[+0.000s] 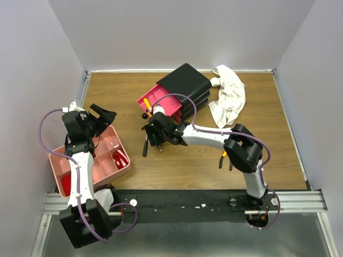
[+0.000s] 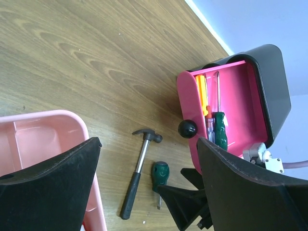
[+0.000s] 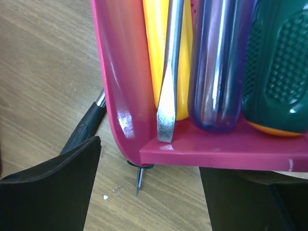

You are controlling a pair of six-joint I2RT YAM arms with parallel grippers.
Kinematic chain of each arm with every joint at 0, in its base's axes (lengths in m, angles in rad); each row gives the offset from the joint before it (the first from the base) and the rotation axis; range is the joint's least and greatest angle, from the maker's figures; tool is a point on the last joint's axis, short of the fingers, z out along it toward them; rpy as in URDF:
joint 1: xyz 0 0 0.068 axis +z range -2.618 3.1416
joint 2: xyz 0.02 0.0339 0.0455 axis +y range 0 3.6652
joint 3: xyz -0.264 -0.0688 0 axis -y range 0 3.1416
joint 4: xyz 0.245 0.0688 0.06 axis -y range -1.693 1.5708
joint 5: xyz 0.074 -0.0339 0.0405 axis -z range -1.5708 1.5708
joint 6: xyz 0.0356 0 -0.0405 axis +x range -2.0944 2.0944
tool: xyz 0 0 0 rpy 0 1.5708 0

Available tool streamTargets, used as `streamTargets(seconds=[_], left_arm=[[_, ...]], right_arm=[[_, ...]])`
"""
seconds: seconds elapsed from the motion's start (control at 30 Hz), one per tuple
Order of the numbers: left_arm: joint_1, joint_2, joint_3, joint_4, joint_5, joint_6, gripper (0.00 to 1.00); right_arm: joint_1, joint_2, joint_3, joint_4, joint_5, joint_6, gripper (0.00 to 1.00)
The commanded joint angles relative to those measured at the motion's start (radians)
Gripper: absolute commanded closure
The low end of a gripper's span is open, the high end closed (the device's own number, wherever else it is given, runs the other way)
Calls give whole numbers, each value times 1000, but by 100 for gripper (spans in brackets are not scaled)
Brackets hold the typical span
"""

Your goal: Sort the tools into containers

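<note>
Right wrist view: the right jaws gape wide and empty, with the open drawer's end just ahead between them, holding several screwdrivers. The left jaws also gape wide and empty above the desk. The hammer and a loose screwdriver lie ahead between them, and the tray is under one finger.

Bright and even, lit from overhead, with soft, short shadows on the wooden worktop. White glare streaks up close on the magenta drawer wall, the purple screwdriver handle and the steel screwdriver blade. Sharp in every view.
</note>
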Motion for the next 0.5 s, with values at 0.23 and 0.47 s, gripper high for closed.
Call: streamTargets(seconds=[0.23,0.47], left_arm=[[20,-41,-30,28,-27,-16,9],[24,-68,-54,22,-17,-21,9]], right_arm=[[44,92,-1,-6,72,11,23],[70,64,-68,2,83,8,37]])
